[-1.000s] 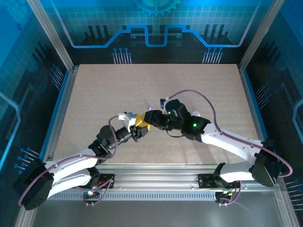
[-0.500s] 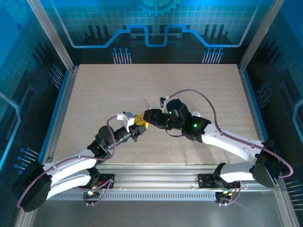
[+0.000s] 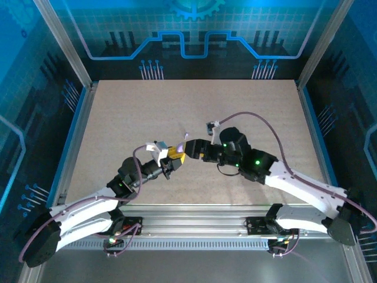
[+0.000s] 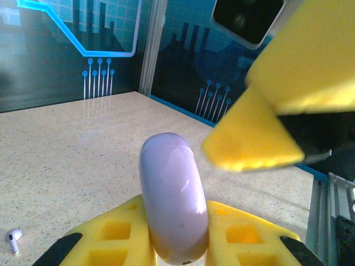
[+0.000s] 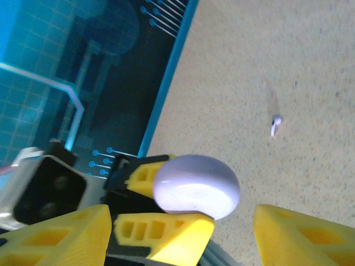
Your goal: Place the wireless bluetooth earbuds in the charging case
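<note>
charging case (image 4: 172, 205): one glossy lilac puck, rounded
left gripper (image 3: 171, 158): yellow plastic fingers clamped on it
right gripper (image 3: 190, 148): fingers spread apart, beside it
earbud (image 4: 14, 240): one, white, stemmed, on speckled table (image 4: 66, 155)

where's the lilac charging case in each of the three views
top external: charging case at table centre, at the left arm's tip
left wrist: case bottom centre, on edge
right wrist: case lower centre
shared landmark: the left gripper's yellow fingers clamping it
</note>
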Controlling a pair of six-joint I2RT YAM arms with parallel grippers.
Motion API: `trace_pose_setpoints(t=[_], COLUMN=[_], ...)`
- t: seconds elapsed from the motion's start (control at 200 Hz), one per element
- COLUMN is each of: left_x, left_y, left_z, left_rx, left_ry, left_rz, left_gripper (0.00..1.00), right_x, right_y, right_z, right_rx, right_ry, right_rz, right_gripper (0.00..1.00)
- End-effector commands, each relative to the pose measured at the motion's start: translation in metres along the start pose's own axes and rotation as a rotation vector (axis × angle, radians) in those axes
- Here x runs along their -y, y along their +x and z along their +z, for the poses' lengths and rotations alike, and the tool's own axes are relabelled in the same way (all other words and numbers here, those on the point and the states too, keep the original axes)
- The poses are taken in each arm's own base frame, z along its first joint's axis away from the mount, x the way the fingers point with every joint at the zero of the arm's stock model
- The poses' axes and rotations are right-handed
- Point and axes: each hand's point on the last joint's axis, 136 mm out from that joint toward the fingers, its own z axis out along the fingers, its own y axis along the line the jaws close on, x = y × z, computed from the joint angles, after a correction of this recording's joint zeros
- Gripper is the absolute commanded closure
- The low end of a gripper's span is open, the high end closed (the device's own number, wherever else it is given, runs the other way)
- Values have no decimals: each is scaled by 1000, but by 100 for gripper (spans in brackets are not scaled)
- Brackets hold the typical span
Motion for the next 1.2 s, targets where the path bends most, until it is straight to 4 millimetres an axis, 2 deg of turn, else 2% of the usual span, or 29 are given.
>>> trace_pose_setpoints(t=[0.0, 0.125, 0.19, 0.2, 0.235, 0.435, 0.54, 0.57, 0.71, 0.83, 0.925, 1.196], left_x=[18, 25, 30, 31, 33, 42, 45, 46, 48, 52, 55, 62], left_y=[-27, -31, -33, -34, -35, -42, -41, -41, -43, -45, -47, -52], left_z=[2, 2, 1, 1, 0, -2, -3, -3, -4, -6, -7, -10], left_rx=[48, 37, 36, 37, 34, 45, 39, 38, 40, 42, 47, 66], left_ry=[82, 114, 137, 141, 153, 200, 215, 217, 229, 252, 268, 302], left_rz=[0, 17, 31, 32, 37, 46, 45, 47, 52, 57, 56, 81], left_gripper=[87, 88, 88, 88, 88, 88, 88, 88, 89, 89, 89, 89], right_x=[4, 12, 4, 9, 10, -11, -13, -25, -39, -46, -44, -45], right_y=[-13, -28, -36, -32, -31, -30, -22, -24, -8, 2, 11, 13], right_z=[-19, -34, -40, -37, -37, -42, -41, -46, -57, -63, -62, -58], right_rx=[45, 97, 105, 94, 90, 99, 46, 49, 19, -23, -106, -260], right_ry=[13, 17, -42, -37, -53, -175, -191, -225, -364, -471, -505, -575], right_rz=[-154, -203, -230, -232, -266, -598, -727, -779, -982, -1037, -1058, -1075], right_gripper=[31, 31, 30, 30, 30, 29, 27, 26, 24, 24, 25, 27])
